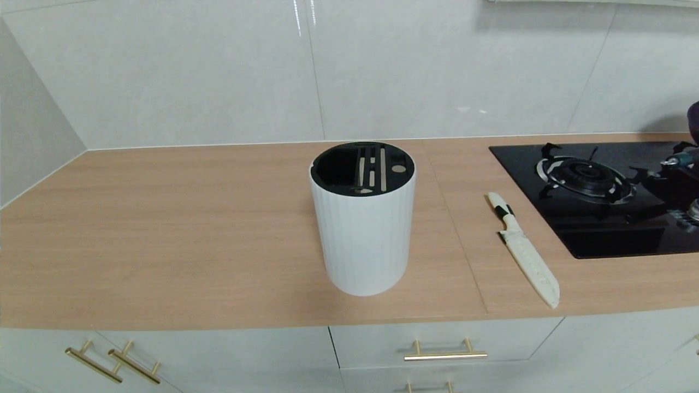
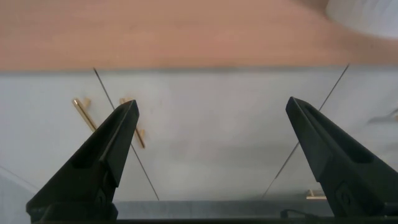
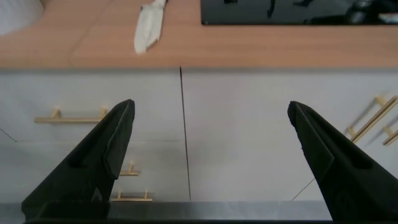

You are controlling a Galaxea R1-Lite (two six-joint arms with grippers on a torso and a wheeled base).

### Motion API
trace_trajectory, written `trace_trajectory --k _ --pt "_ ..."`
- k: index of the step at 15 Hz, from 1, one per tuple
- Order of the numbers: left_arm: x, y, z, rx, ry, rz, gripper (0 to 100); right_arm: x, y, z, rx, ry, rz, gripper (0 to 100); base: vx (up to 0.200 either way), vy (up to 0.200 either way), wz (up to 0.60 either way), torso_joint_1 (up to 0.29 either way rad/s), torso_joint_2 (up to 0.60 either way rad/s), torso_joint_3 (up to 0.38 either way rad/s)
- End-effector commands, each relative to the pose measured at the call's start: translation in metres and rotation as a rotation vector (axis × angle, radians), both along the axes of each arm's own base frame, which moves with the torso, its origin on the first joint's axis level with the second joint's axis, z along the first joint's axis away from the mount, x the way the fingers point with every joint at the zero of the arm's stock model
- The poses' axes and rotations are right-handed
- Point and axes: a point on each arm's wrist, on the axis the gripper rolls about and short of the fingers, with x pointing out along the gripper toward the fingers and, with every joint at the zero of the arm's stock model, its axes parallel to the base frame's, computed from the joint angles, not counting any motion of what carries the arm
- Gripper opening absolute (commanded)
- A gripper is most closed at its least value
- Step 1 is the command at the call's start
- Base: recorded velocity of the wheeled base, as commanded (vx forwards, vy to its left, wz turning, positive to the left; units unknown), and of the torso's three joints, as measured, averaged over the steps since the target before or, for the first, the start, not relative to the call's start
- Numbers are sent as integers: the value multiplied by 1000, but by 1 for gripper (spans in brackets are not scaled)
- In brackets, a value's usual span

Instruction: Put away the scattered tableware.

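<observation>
Right wrist view cuts the knife [image 3: 149, 28] off at its handle.

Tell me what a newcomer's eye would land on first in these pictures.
First comes the tall white ribbed cylindrical holder with a black slotted top, standing upright in the middle of the wooden countertop. Next is the cream-coloured knife with a black band on its handle. It lies flat to the holder's right, between it and the black glass gas hob set into the counter's right end.
</observation>
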Motion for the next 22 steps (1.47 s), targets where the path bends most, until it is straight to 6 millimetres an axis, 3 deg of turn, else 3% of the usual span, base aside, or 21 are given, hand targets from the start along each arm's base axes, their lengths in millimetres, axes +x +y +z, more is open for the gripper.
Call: trace_trajectory --k 1,12,22 --pt "0 0 0 -1 -1 1 100 0 0 0 0 1 0 100 0 0 0 261 -549 -281" --pt "0 0 0 -1 -1 1 100 0 0 0 0 1 0 100 0 0 0 267 -546 -279" --pt "0 0 0 2 0 1 100 0 0 0 0 1 -1 100 0 0 0 131 -263 -131"
